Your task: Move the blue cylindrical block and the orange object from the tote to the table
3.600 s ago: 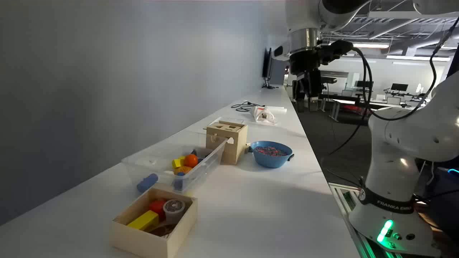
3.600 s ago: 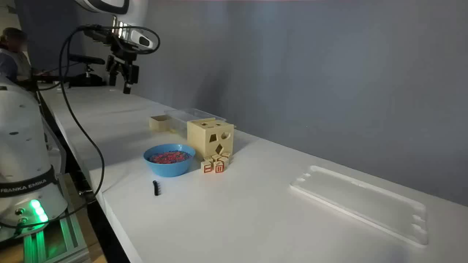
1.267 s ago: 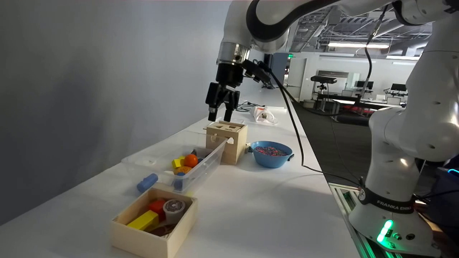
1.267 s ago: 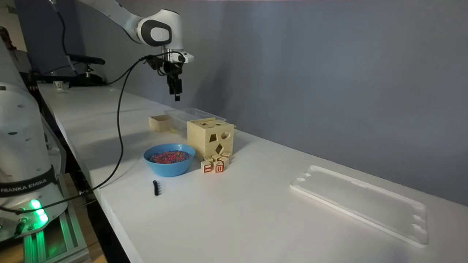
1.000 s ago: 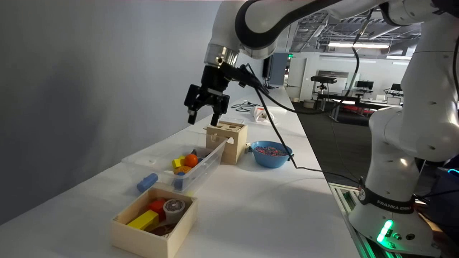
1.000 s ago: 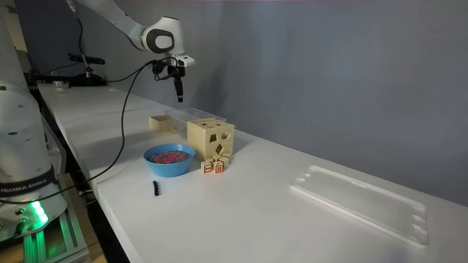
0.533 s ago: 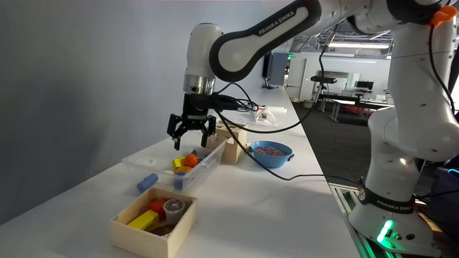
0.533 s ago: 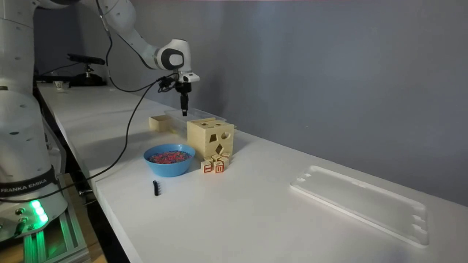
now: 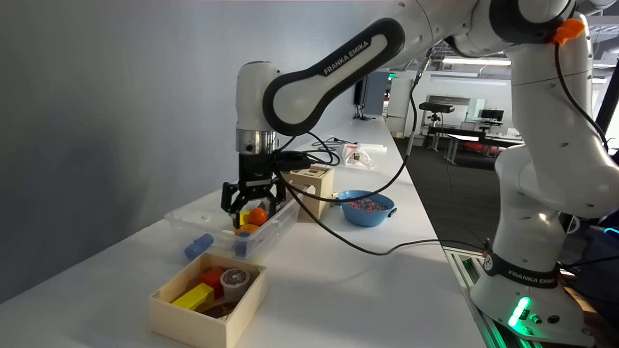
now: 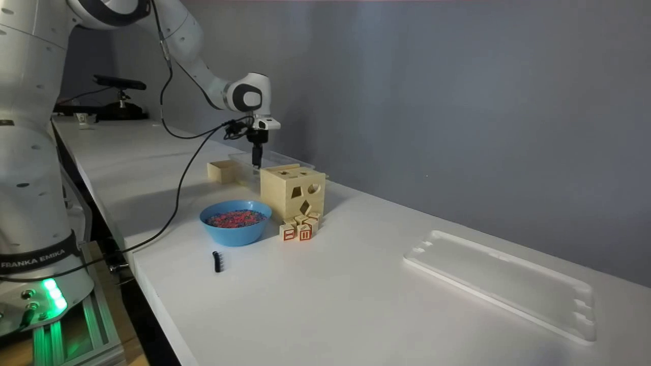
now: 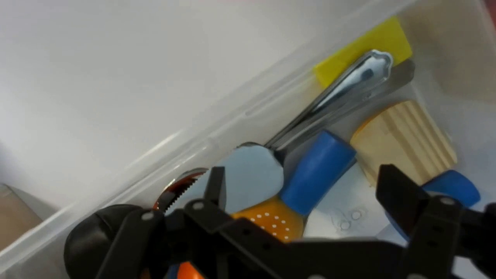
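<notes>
The end effector (image 9: 255, 219) hangs fingers-down over the tote (image 9: 275, 238), its two fingers (image 11: 216, 186) spread wide apart. In the wrist view, the blue cylindrical block (image 11: 318, 172) is in the tote and appears aslant in the gap between those fingers (whether either one touches it cannot be told). Just beside its lower end is a dotted amber piece (image 11: 277, 221), by its upper end a wooden half-round block (image 11: 405, 139), and higher in that view runs a metal handle (image 11: 350, 83). The orange object (image 9: 257, 217), bright and rounded, is in the tote too, showing between the fingers in an exterior view, next to a yellow piece (image 9: 244, 216).

The tote stands on the bench (image 10: 325, 305), an open wooden box (image 9: 186, 321) just off one end of it, holding a yellow block (image 9: 195, 297) and a red piece (image 9: 213, 282). A wooden shape-sorting box (image 10: 274, 201) stands by the opposite end, with lettered cubes (image 10: 288, 233) at its foot. Near it is a blue bowl (image 10: 235, 236) of red and blue bits. Farther along lie a dark comb-like piece (image 10: 217, 262) and, well apart, a whitish shallow tray (image 10: 501, 279).
</notes>
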